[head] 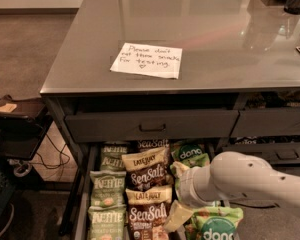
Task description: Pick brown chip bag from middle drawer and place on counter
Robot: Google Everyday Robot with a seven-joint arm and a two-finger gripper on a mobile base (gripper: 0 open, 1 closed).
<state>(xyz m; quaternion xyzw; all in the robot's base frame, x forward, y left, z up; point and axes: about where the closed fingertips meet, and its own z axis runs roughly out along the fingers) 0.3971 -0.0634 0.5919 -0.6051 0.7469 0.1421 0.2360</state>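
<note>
- Along the left edge of the middle drawer (83, 194) — pale green Kettle bags (107, 200).
- Centre column — brown chip bag (146, 168): light, crinkly, slippery; pinch its cream top band.
- Right edge — gripper (176, 215) low over green dang bags (215, 225); fingers open.
- Counter (210, 29) above.

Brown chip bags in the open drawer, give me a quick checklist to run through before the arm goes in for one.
1. Wide dark-grey metal middle drawer pulled out: ok.
2. Dark brown glossy "LATE JULY" Sea Salt chip bag in view, in the centre row between the pale green Kettle bags and bright green dang bags: ok.
3. Target bag uncovered from above: ok.
4. Pale two-finger gripper over a brown bag: not ok; it hangs at the right-hand row's edge.
5. Nothing held: ok.
6. Glossy grey counter has bare room beside the white handwritten paper note: ok.
</note>
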